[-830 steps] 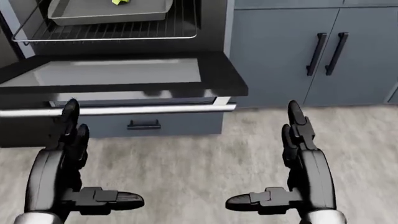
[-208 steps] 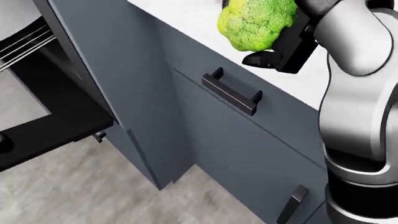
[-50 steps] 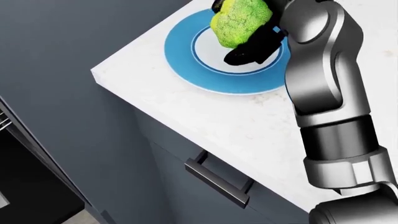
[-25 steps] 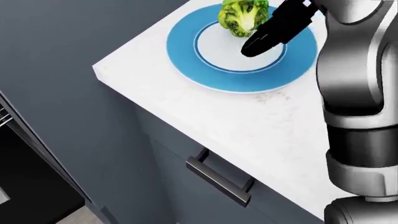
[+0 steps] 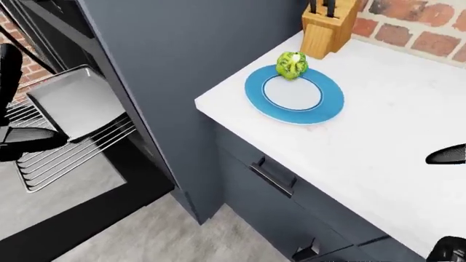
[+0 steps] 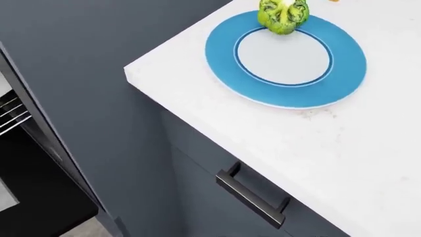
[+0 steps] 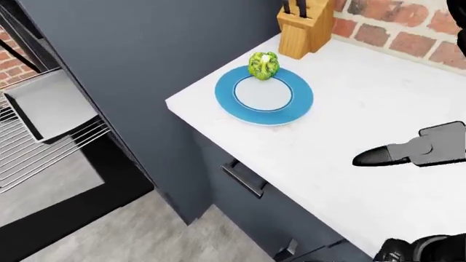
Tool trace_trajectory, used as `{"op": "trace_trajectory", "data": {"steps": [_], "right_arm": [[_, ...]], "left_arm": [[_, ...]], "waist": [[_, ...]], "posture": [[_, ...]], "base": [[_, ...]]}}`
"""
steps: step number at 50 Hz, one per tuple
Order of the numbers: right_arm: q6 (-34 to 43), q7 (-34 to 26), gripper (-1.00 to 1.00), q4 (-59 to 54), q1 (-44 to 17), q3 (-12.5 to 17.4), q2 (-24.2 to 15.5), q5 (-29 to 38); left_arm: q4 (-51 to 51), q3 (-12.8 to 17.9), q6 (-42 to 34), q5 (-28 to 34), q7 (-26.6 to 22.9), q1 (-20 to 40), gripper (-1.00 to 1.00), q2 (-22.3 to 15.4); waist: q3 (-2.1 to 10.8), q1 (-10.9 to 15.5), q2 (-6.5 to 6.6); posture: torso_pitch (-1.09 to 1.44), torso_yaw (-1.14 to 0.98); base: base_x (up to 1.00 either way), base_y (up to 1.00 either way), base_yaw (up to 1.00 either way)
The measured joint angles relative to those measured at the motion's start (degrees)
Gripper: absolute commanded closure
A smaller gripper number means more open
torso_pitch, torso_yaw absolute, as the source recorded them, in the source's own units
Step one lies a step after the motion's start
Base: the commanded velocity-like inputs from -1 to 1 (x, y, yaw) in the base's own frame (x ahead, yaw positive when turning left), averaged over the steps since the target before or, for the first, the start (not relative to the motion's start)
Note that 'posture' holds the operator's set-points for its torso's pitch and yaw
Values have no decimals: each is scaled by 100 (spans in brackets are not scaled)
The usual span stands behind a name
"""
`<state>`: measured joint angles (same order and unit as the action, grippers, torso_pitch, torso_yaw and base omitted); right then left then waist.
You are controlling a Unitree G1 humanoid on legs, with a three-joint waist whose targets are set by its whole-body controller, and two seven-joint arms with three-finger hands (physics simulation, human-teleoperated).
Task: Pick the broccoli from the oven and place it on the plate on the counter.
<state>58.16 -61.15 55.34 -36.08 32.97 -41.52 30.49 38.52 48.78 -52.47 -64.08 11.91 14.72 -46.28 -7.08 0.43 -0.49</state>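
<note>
green broccoli (image 6: pixel 284 15), blue-rimmed white plate (image 6: pixel 349 69), white counter (image 6: pixel 342 148)

The white counter (image 7: pixel 378 114) lay bare to the right of the blue plate (image 7: pixel 264 96), giving a hand open passage there. At the plate's far rim sat the broccoli (image 7: pixel 264 65), with the wooden knife block (image 7: pixel 306 28) just beyond it against the brick wall (image 7: pixel 408 30). A tall dark cabinet panel (image 7: pixel 146 65) walled off the counter's left edge.

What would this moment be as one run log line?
broccoli: lying on far rim of plate | right hand: clear of it, over counter | left hand: near oven rack | tray: bare
</note>
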Motion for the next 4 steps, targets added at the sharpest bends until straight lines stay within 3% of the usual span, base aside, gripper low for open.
{"op": "trace_trajectory", "data": {"steps": [4], "right_arm": [[204,234,-100,213,606,1038,-398,-974]], "left_arm": [[-36,310,68,-293,187,-148,-100,-159]], "waist": [[-39,-23,16]], "posture": [[10,0]], "base": [[0,0,0]]}}
